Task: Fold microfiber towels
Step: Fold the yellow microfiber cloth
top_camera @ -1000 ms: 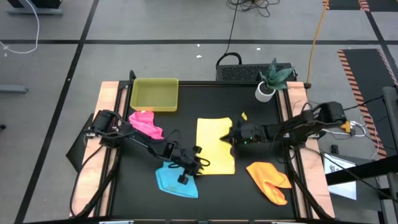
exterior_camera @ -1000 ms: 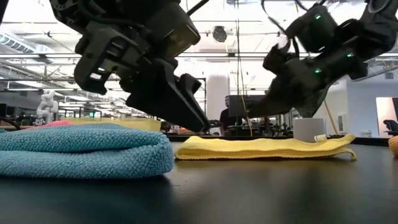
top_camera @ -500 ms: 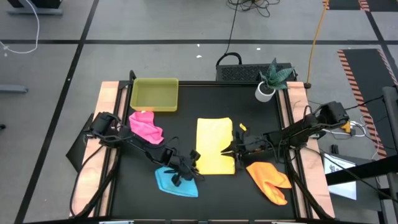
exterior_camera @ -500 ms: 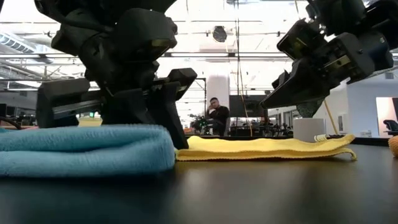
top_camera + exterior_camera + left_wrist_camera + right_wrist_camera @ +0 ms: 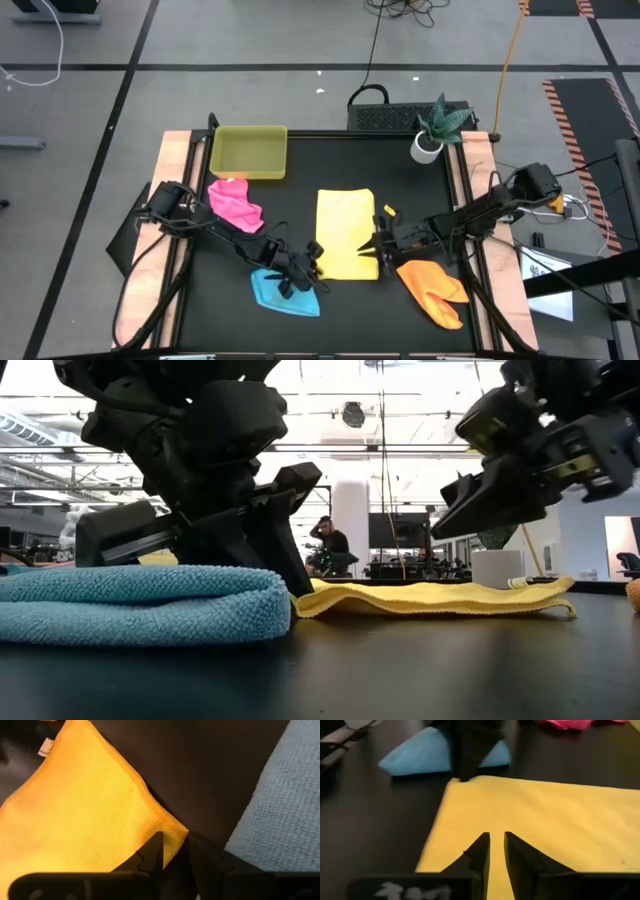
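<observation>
Mid-table: yellow towel [image 5: 346, 234] flat | long axis front-to-back

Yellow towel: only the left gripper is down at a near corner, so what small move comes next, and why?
Probably close the left gripper and lower the right one to the other near corner. The left gripper straddles one corner of the yellow towel beside the blue towel, with the hem showing in its narrow gap. The right gripper hovers well above the towel's right side, fingers slightly parted. With both corners pinched, the near edge could be lifted and folded.
</observation>
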Controlling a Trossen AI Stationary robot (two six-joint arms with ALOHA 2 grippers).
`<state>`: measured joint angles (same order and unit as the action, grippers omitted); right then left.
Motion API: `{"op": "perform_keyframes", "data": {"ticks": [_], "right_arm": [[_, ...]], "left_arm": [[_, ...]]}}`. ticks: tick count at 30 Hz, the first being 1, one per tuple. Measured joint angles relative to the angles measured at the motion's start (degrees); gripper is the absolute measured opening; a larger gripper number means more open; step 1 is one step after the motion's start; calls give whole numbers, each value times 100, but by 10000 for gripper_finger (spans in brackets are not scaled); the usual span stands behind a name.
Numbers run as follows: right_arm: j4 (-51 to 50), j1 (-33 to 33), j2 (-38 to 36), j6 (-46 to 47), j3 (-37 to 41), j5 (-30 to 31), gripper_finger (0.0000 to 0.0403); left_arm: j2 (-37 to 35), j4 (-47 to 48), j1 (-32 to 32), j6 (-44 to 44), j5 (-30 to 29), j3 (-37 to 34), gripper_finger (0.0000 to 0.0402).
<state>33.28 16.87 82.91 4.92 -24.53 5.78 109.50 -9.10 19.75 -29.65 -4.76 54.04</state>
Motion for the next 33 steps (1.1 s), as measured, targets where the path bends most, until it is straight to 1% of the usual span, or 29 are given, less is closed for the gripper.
{"op": "perform_keyframes", "data": {"ticks": [2,4,8,9,11,14,19,21,26,29,33], "right_arm": [[34,119,0,17,0,-4,67],[31,261,0,7,0,-4,88],[-3,647,0,-429,0,26,139],[-53,760,0,-550,0,100,151],[-154,1020,2,-693,0,449,172],[-229,1395,2,-875,0,950,190],[-353,1923,92,-1416,-4,1374,195],[-406,2003,175,-1556,-7,1397,192],[-868,1964,517,-1632,-195,1488,181],[-1183,1922,740,-1646,-361,1567,177],[-1220,1914,1007,-1761,-515,1721,170]], "left_arm": [[5,-55,0,158,1,-7,90],[11,-144,3,269,0,-9,77],[15,-336,31,533,-146,-11,15],[15,-368,31,668,-153,-11,10],[15,-493,31,891,-155,-11,11],[15,-733,31,1165,-153,-11,7],[-189,-735,3,1769,-153,-11,6],[-334,-668,4,1843,-152,-11,5],[-703,-448,-2,1849,-153,-11,7],[-765,-392,-19,1847,-148,-9,5],[-787,-281,-24,1854,-148,-9,6]]}}
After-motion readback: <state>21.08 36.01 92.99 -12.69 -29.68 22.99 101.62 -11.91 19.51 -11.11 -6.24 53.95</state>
